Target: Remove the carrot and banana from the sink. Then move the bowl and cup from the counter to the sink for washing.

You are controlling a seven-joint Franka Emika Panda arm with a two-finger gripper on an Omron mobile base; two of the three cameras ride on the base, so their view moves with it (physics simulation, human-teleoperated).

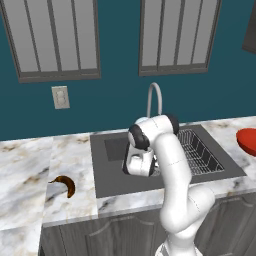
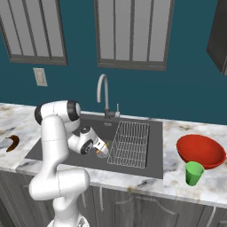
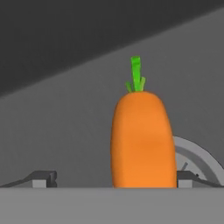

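In the hand view the orange carrot point(image 3: 142, 140) with its green top lies on the sink floor, straight ahead and between my fingertips point(image 3: 43, 178). My gripper point(image 3: 116, 179) is open around it, with a gap on the left side only. In the right base view the gripper point(image 2: 103, 149) reaches low into the dark grey sink point(image 2: 148, 166), and a bit of the carrot point(image 2: 106, 145) shows at its tip. The brown banana point(image 1: 65, 185) lies on the marble counter point(image 1: 25, 160) left of the sink point(image 1: 112, 172). The red bowl point(image 2: 200, 150) and green cup point(image 2: 193, 173) stand on the counter to the right.
A wire rack point(image 2: 130, 144) fills the right half of the basin, close beside my hand. The round drain point(image 3: 197, 157) lies just behind the carrot. A curved steel faucet point(image 2: 104, 95) rises at the back rim. The sink walls box in the wrist.
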